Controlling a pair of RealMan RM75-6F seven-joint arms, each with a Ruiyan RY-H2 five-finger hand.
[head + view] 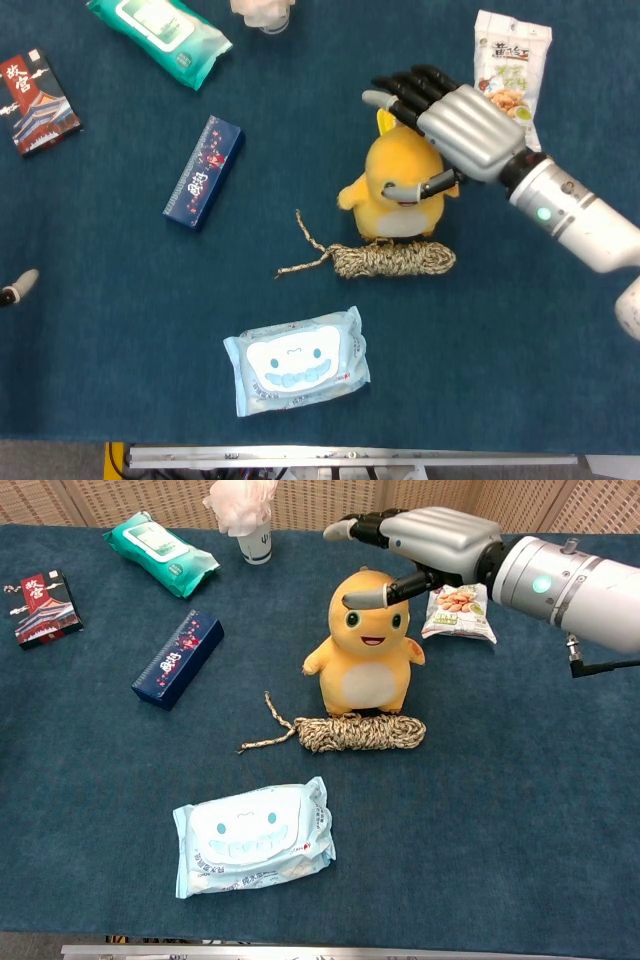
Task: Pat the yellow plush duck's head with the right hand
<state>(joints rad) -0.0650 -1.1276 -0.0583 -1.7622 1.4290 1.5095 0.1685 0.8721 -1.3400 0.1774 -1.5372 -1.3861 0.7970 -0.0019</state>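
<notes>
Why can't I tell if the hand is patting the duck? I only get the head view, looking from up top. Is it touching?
Observer: In the chest view, the right hand has its palm and fingers above the yellow plush duck, with a clear gap over the top of the head. Only the thumb overlaps the forehead, and I can't tell if it touches.
Operator: Is the duck standing up?
Observer: Yes, it is upright and faces the chest camera, right behind the rope coil.
Operator: What's the white thing cut off at the top of my picture?
Observer: A small white cup stuffed with crumpled white material.
</notes>
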